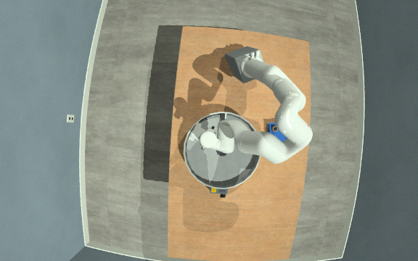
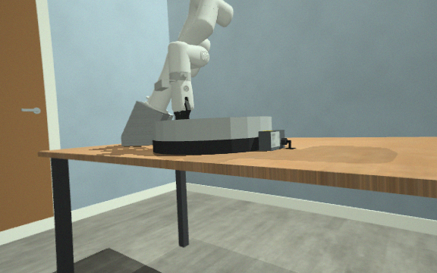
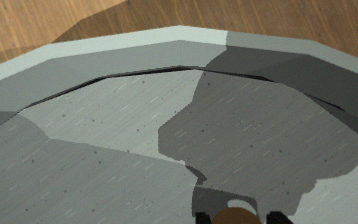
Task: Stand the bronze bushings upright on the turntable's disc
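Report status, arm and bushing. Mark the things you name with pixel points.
Gripper point(image 2: 182, 117) point(image 3: 237, 220) shut on a bronze bushing point(image 3: 236, 216), low over turntable disc point(image 1: 205, 170) point(image 3: 110, 180). Contact with disc unconfirmed. Crate point(image 1: 277, 135) mostly hidden under arm. Turntable's raised rim point(image 1: 184, 152) point(image 2: 203, 129) point(image 3: 180, 33) surrounds disc.

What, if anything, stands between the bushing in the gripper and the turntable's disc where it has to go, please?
Nothing visible stands between the bronze bushing in the gripper and the disc below. The raised rim surrounds that spot without coming between.

Top: high overhead, facing down. Exterior: low, side-on, worktop point(image 1: 245, 225) point(image 2: 317, 171) height. Wrist: close above disc point(image 1: 202, 163) point(image 3: 110, 185); top shares disc.
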You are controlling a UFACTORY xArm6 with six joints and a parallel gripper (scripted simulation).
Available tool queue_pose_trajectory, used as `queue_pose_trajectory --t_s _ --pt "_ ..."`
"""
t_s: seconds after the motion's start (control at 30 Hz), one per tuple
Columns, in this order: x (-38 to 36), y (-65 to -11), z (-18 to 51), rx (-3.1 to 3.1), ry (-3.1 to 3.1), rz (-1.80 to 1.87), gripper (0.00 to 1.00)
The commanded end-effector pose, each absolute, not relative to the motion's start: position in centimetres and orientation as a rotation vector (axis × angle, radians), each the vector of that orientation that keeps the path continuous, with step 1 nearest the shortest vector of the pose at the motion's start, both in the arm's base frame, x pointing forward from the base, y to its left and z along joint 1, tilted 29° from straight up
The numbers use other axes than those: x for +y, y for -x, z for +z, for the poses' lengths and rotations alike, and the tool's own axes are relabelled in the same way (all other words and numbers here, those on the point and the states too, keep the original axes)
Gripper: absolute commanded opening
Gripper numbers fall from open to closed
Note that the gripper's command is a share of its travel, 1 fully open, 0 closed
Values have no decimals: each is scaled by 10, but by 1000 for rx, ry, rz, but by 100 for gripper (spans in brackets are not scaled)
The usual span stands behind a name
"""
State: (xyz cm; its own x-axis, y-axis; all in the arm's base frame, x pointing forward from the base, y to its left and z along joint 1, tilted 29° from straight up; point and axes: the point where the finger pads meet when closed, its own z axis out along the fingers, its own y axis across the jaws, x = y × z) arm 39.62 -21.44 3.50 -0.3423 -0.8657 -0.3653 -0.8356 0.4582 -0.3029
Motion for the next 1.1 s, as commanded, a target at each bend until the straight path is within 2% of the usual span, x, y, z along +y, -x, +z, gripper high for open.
queue_pose_trajectory --t_s 0.0,1.07 --pt "-215 -397 35 2237 1419 -88 0" --pt "-214 -399 31 2237 1419 -88 0"
